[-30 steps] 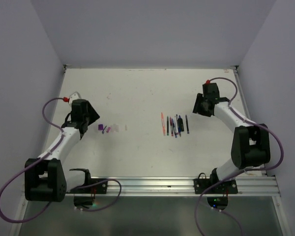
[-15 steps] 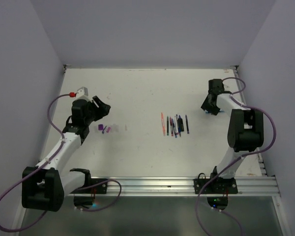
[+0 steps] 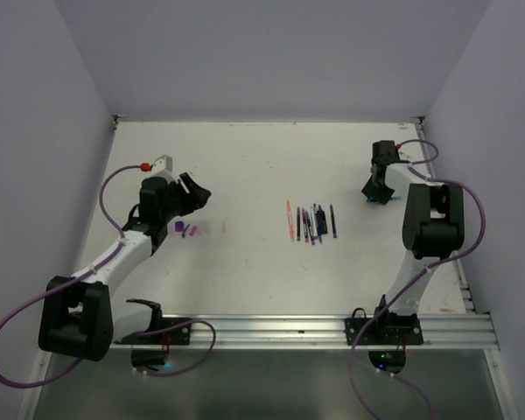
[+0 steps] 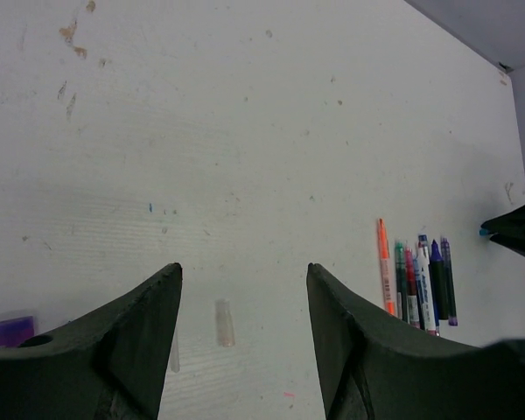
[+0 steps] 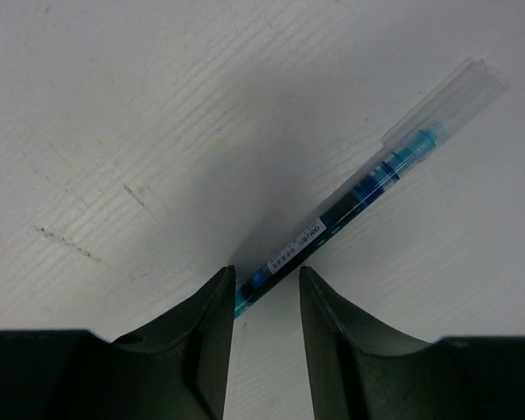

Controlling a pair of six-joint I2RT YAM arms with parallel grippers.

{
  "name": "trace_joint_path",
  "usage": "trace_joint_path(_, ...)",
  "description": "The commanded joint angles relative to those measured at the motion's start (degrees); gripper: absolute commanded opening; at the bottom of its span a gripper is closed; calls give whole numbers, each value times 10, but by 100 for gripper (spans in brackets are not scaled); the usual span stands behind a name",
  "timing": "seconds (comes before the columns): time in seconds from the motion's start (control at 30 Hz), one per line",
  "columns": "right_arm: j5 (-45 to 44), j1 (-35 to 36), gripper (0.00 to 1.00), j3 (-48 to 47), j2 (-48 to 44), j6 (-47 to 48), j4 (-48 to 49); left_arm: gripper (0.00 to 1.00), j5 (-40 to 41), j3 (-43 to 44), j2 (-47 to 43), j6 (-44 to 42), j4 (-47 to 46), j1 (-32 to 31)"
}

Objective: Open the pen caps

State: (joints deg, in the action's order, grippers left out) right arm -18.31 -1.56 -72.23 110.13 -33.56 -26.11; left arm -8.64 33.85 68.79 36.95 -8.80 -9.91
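Straddling a capped teal pen [image 5: 359,197], labelled seemingly "deli", right of the pen row [image 3: 312,223], with right gripper [image 5: 266,271]; grasp not discernible. Left of that row, left gripper [image 4: 243,267] released, empty, near loose pen caps [image 4: 224,322].

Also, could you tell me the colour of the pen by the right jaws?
Blue pen, clear cap; right wrist view.

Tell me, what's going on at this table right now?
The right arm has its jaws apart around the end of a blue pen, its clear cap on. The left arm hangs with jaws open above the table, near a few loose caps. More pens lie in a row mid-table.
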Motion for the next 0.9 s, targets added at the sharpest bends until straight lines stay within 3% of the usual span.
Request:
trace_joint_path(0.0, -11, 0, 37, -7, -1, -19, 11, 62, -4, 7, -4, -6, -31, -4)
trace_joint_path(0.17, 4, -1, 24, 7, -2, -23, 15, 62, -3, 9, -17, -5, -19, -5)
trace_joint_path(0.27, 15, -1, 2, 25, -6, -25, 22, 62, 2, 9, -29, -6, -5, -6)
trace_joint_path(0.3, 17, -1, 0, 39, -10, -25, 31, 62, 1, 9, -31, -6, -2, -7)
trace_joint_path(0.47, 35, 11, 0, 95, -108, 5, 67, 62, -58, 26, -17, -14, 17, -13)
trace_joint_path(0.63, 77, 81, 0, 136, -248, 77, 43, 61, -171, 32, 12, 12, -17, -28)
trace_joint_path(0.77, 196, 191, 0, 160, -335, 102, 10, 61, -190, 29, 15, 56, -38, -46)
trace_joint_path(0.87, 237, 287, 0, 186, -358, 97, 10, 62, -184, 21, 1, 82, -61, -60)
